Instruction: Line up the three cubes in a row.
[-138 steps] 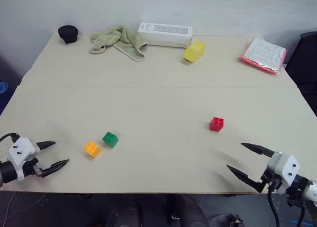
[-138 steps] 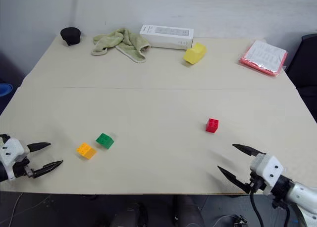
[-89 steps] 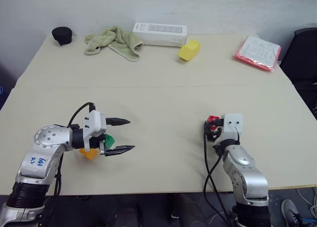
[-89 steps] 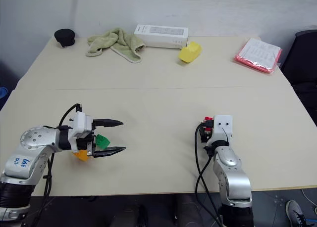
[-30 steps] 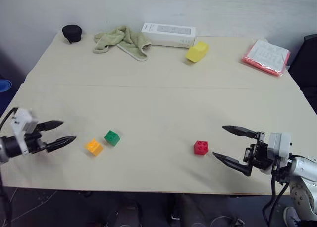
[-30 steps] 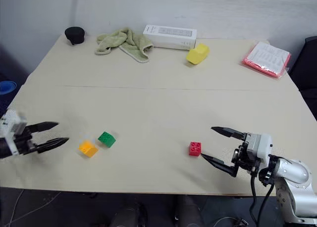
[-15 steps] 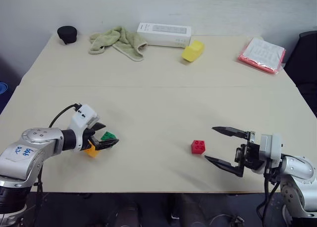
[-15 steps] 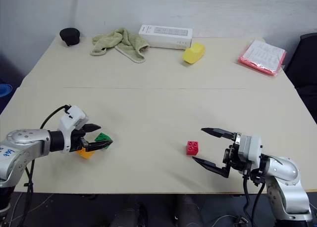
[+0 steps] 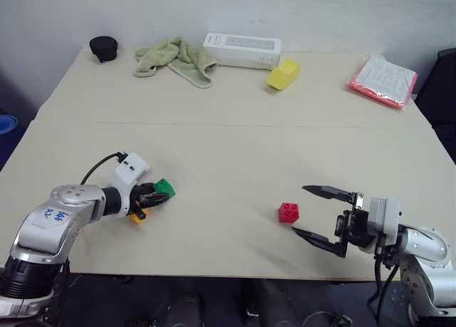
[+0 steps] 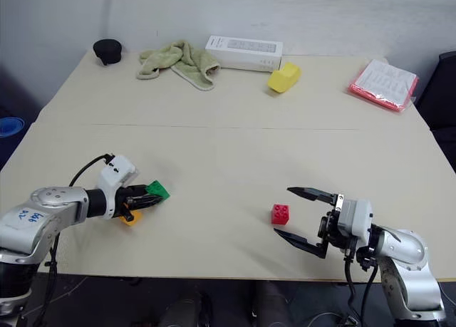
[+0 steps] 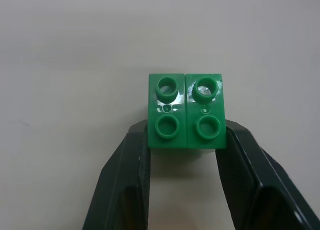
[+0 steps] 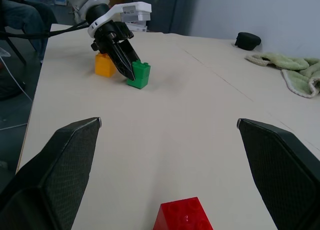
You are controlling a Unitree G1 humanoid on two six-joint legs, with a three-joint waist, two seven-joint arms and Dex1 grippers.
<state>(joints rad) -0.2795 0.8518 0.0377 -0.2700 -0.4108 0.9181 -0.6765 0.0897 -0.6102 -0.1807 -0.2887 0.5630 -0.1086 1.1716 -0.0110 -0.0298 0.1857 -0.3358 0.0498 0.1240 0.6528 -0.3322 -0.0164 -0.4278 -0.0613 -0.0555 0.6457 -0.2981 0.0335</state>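
Left claw (image 9: pixel 151 196) clamped on green cube (image 9: pixel 164 188), orange cube (image 9: pixel 137 214) just beside it; red cube (image 9: pixel 288 212) lies well apart to their right on counter (image 9: pixel 228 149), nearest right claw (image 9: pixel 322 214), jaws apart

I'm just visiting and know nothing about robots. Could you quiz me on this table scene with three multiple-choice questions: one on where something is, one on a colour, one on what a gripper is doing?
1. Where is the red cube?
A. just ahead of the right gripper's open fingers
B. on the green towel
C. stacked on the orange cube

2. What colour is the cube in the left gripper?
A. yellow
B. green
C. red

3. What state is the right gripper in?
A. shut on a cube
B. open, holding nothing
C. shut and empty

Answers: 1 A, the red cube sits on the table before the spread fingers. 2 B, the black fingers clamp the green cube. 3 B, its fingers stand wide apart.
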